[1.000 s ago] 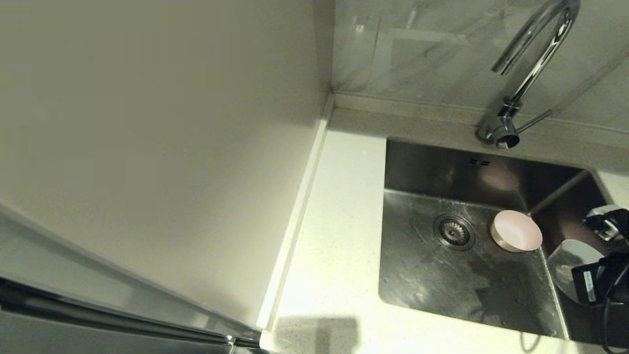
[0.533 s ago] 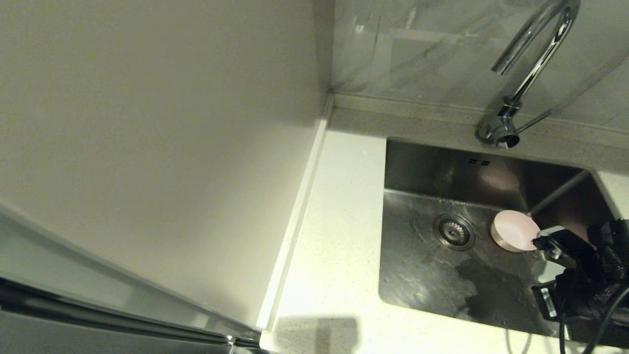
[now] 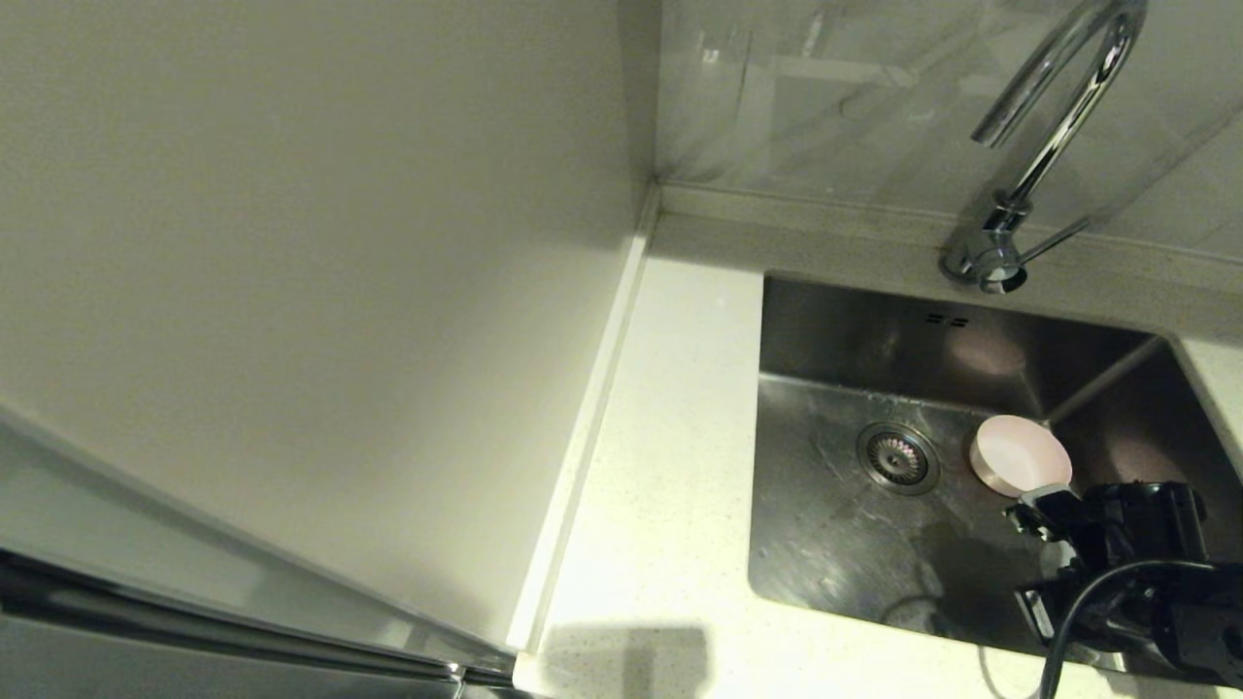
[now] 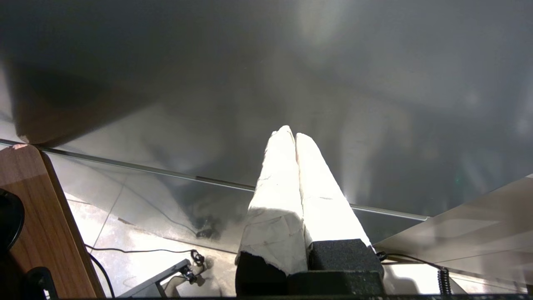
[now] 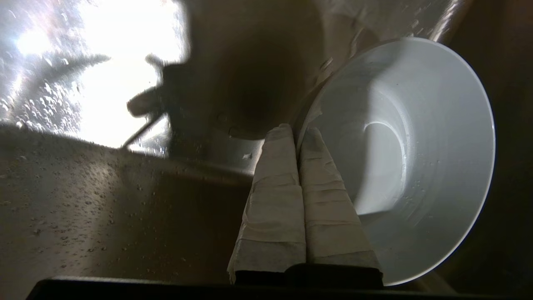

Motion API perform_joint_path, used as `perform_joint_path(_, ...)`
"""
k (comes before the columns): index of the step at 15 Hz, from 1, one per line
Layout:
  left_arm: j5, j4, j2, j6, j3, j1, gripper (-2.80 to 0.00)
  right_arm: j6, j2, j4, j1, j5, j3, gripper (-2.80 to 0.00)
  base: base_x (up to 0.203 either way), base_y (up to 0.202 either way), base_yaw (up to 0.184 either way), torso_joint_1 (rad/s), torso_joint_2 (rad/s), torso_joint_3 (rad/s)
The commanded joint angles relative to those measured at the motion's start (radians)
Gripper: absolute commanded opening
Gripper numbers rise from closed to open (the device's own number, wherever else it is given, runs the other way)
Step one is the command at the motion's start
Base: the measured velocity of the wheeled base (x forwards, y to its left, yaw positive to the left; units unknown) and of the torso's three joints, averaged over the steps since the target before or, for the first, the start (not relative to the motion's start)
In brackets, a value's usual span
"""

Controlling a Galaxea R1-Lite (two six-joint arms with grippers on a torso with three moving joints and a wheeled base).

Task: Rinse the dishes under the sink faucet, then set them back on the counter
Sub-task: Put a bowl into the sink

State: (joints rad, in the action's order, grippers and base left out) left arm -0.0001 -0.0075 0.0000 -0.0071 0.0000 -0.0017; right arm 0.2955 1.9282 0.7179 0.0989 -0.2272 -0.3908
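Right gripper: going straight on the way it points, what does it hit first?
Probably the sink floor, just ahead of the right gripper, which grips the grey bowl; depth unclear.

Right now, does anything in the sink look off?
The grey bowl hangs on edge, its rim pinched by the right gripper. The pink bowl leans tilted against the sink corner.

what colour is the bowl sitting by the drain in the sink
Pale pink bowl, clearest in the head view.

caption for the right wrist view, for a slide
Right gripper shut on the rim of a grey bowl inside the wet sink.
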Motion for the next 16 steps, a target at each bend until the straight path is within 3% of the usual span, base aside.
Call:
perform_joint_path(1, 0.000, 0.000, 0.000, -0.001, 0.003, 0.000, -2.80, 0.001, 0.061, 0.005, 0.001, -0.010, -0.026, -2.80, 0.000, 0.000, 0.000, 0.000, 0.00, 0.000)
perform_joint_path(12, 0.000, 0.000, 0.000, -0.001, 0.003, 0.000, -2.80, -0.018, 0.162, 0.005, 0.008, -0.053, -0.125, -2.80, 0.000, 0.000, 0.000, 0.000, 0.00, 0.000)
perform_joint_path(13, 0.000, 0.000, 0.000, -0.001, 0.003, 0.000, -2.80, -0.018, 0.163, 0.005, 0.008, -0.062, -0.126, -0.12, 0.000, 0.000, 0.000, 0.000, 0.00, 0.000)
perform_joint_path(16, 0.000, 0.000, 0.000, -0.001, 0.003, 0.000, -2.80, -0.018, 0.160, 0.005, 0.008, -0.064, -0.128, 0.00, 0.000, 0.000, 0.000, 0.000, 0.00, 0.000)
